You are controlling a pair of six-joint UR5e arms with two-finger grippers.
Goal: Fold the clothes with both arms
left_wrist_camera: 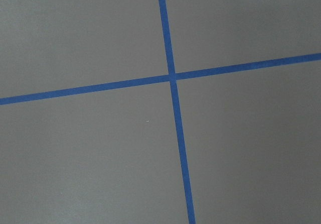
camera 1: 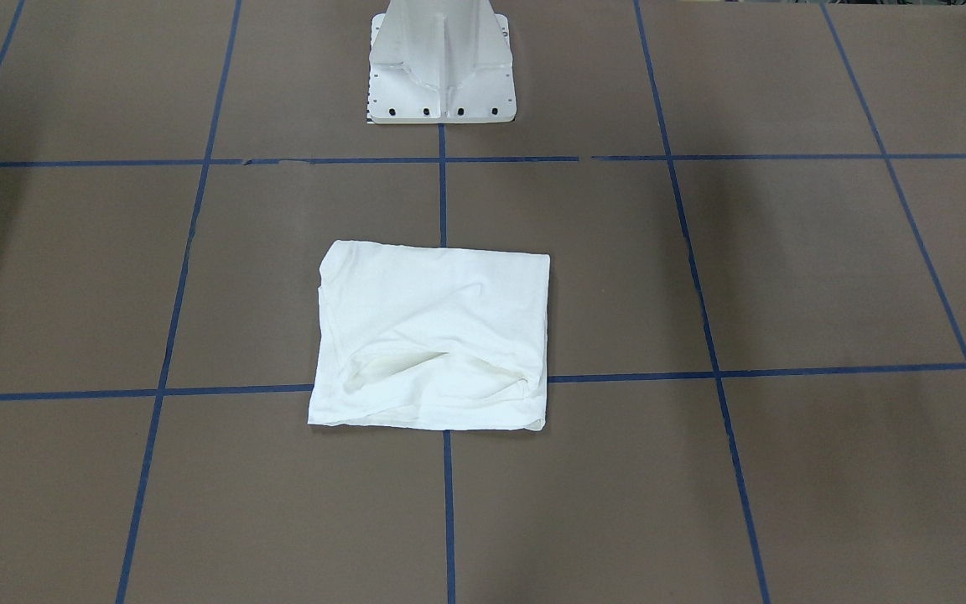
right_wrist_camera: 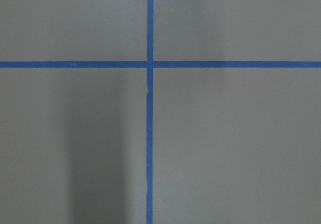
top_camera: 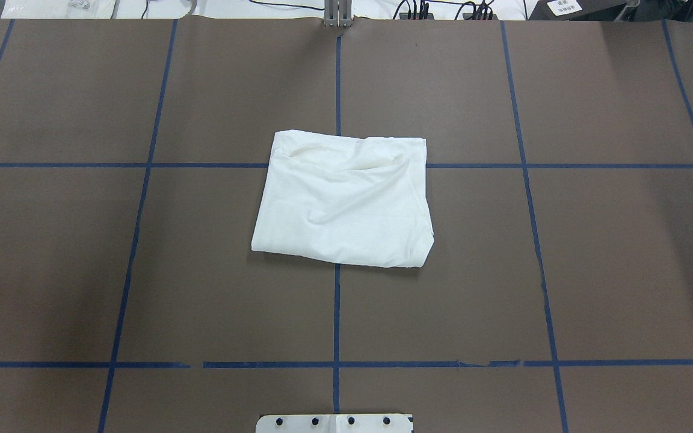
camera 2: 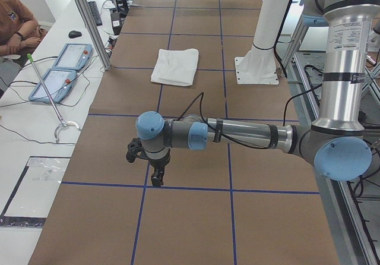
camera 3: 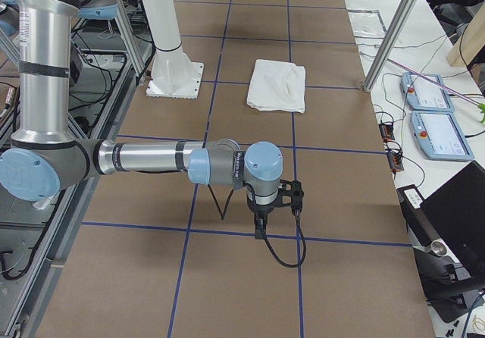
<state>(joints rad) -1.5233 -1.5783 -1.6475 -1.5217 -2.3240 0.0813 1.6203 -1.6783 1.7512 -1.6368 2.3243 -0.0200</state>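
The white shirt (camera 1: pixel 433 335) lies folded into a rough rectangle at the middle of the brown table, plain side up; its printed text, collar and label are hidden. It also shows in the overhead view (top_camera: pixel 343 201) and both side views (camera 2: pixel 175 66) (camera 3: pixel 278 86). My left gripper (camera 2: pixel 157 180) hangs over the table's left end, far from the shirt. My right gripper (camera 3: pixel 261 232) hangs over the right end, also far from it. I cannot tell whether either is open or shut. Both wrist views show only bare table and blue tape.
The white pedestal base (camera 1: pixel 441 67) stands at the robot's side of the table (top_camera: pixel 142 270), behind the shirt. Blue tape lines (top_camera: pixel 337 313) grid the brown surface. Teach pendants (camera 2: pixel 62 69) and a seated person (camera 2: pixel 15 24) are beyond the far edge.
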